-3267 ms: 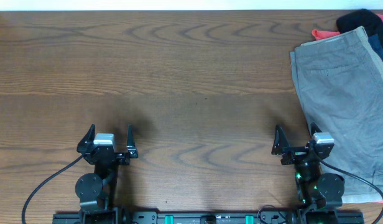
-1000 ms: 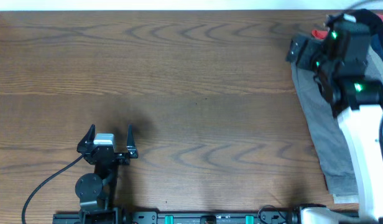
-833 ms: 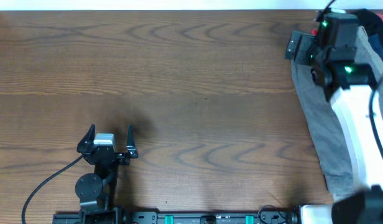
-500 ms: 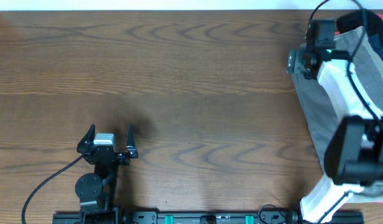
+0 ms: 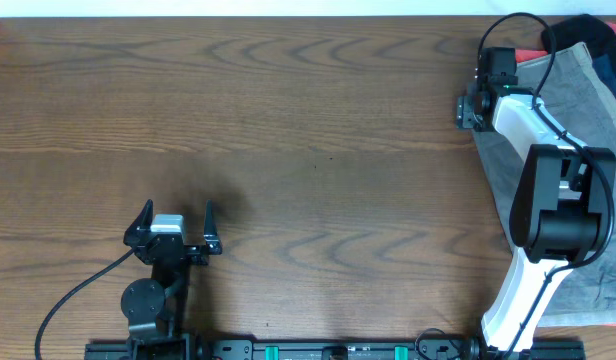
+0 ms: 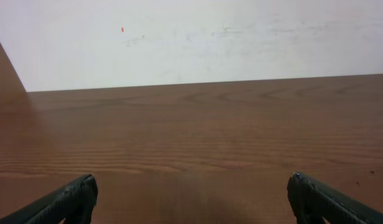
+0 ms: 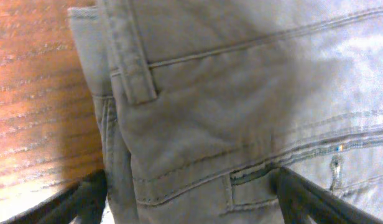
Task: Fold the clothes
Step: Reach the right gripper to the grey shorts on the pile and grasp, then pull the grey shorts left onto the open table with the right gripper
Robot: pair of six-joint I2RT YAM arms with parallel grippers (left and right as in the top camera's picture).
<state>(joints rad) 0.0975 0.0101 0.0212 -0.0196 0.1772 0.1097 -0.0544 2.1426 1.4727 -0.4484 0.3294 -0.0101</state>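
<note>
Two tools spread wide, empty: left tool [image 5: 175, 212] lower left over table [image 5: 318, 130]; right tool [image 7: 198, 199] upper right over waistband corner of grey shorts [image 5: 573, 88], arm [image 5: 553, 195] covering part; dark garment [image 5: 588, 30] top right corner.

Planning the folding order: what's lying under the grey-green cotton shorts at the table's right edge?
Peeking from beneath the grey-green cotton shorts at their far edge are a red cloth piece and a dark navy garment. How far they extend underneath, or whether more lies below, is covered.
</note>
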